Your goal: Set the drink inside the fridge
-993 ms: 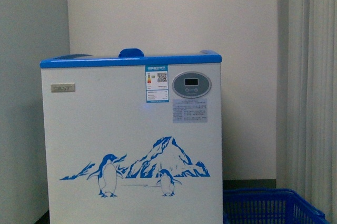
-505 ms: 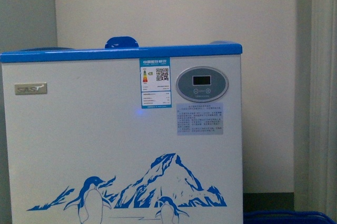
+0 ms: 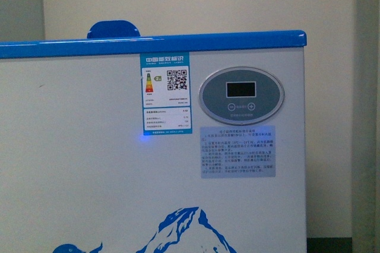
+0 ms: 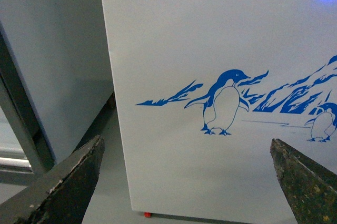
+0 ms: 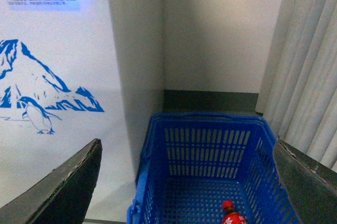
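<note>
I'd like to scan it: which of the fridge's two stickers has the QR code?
The blue-bordered label left of the oval display; the pale notice holds only text.

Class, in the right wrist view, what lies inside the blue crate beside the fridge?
Inside the blue crate, the drink shows: only its red cap and the top of its red label. The rest of the bottle lies past the picture's edge, unseen.

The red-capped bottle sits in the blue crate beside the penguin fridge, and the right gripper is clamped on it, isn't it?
Not quite. The right gripper is open, its fingers wide apart and clear of the bottle. The rest holds: the bottle is in the blue crate beside the penguin fridge. The right wrist view shows this.
</note>
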Tool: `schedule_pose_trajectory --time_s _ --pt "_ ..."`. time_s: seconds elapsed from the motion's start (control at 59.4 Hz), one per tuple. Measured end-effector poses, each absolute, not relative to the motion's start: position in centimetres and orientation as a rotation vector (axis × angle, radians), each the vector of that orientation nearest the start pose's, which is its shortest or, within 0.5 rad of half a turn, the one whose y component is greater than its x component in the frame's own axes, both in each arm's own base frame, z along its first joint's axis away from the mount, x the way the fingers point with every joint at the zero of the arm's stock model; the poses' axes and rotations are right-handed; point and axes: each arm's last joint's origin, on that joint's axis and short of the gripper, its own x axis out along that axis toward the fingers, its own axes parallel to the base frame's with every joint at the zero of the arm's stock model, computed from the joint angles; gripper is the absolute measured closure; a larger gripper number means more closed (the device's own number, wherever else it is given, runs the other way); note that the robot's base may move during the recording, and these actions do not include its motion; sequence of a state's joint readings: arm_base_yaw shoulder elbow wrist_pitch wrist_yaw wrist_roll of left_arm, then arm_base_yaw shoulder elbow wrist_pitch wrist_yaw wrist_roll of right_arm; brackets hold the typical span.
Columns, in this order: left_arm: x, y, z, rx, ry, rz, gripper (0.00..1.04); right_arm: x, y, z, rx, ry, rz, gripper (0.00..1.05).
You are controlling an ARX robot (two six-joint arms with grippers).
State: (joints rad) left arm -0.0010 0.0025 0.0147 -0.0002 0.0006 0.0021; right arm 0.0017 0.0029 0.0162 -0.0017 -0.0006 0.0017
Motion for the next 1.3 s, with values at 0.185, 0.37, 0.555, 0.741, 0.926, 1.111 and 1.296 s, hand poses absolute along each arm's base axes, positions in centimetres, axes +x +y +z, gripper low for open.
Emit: schedule_pose_trajectory --time_s 0.185,0.37,0.555,0.741,0.926,1.111,1.296 --pt "9.7 0.0 16.8 0.002 -0.012 -0.001 0.08 9.7 0.0 16.9 0.002 -0.011 0.000 0.07" --pt "9.7 0.0 16.8 0.002 -0.012 -0.001 0.08 10.3 -0.4 16.7 0.115 0.227 -0.087 0.07" --pt "9.7 0.0 16.8 0.002 -0.012 -0.001 0.08 16.0 -4.5 18.1 0.171 0.389 -0.105 0.07" --pt "9.7 0.0 16.8 0.002 -0.012 0.000 0.08 24.9 -10.0 14.7 0.012 0.582 -0.148 0.07" --pt "9.7 0.0 16.8 0.002 -0.012 -0.001 0.08 29.3 -11.2 9.0 -0.165 0.715 -0.149 0.07" --pt "9.7 0.0 16.8 0.002 -0.012 -0.001 0.08 33.6 -10.3 1.5 -0.277 0.858 -0.103 0.07" --pt "9.7 0.0 16.8 0.002 -0.012 -0.001 0.08 36.1 -10.2 -5.6 -0.303 0.982 -0.100 0.07"
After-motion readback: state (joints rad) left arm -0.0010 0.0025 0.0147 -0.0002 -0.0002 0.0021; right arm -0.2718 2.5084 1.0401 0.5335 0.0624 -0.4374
